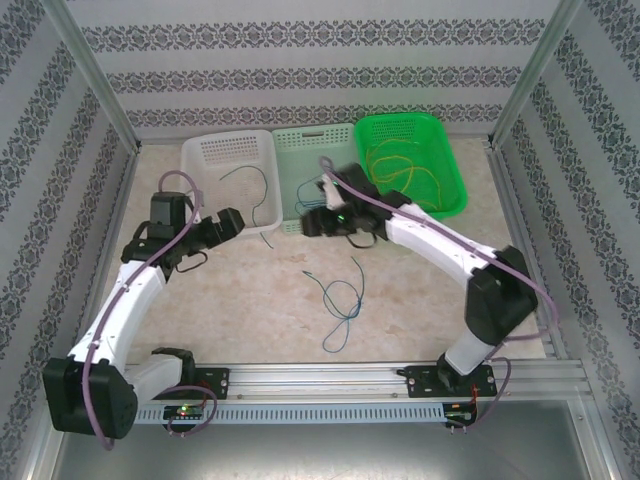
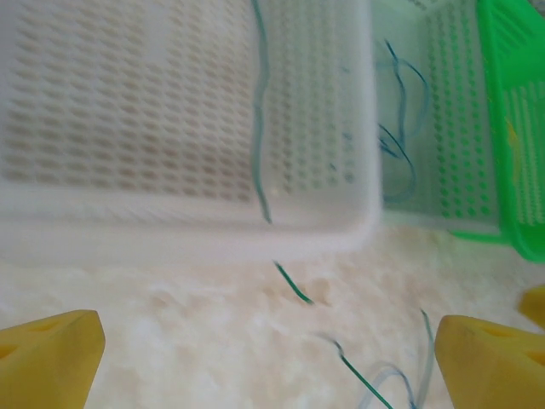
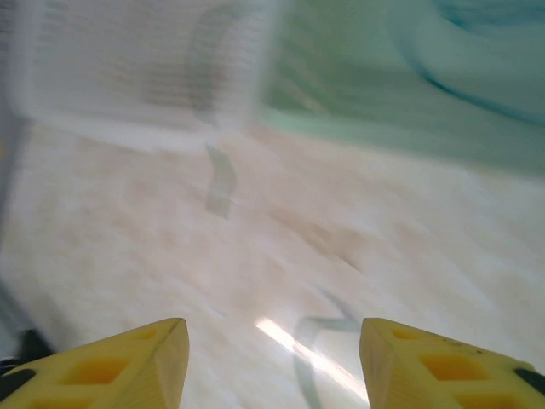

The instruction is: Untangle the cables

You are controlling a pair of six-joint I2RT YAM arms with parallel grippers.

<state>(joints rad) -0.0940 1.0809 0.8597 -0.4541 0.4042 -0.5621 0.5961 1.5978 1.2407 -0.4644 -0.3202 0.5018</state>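
right tool part open over beige table; patterned walls around

The table had a matt, mottled beige face, like stone or laminate. The white basket, pale green basket and bright green basket were perforated moulded plastic with a faint sheen. The cables wore thin, smooth sheathing. The left hand and right hand had matt yellow plastic fingers. The left arm and right arm had glossy white shells and black joints. The rail was pale, dull metal.
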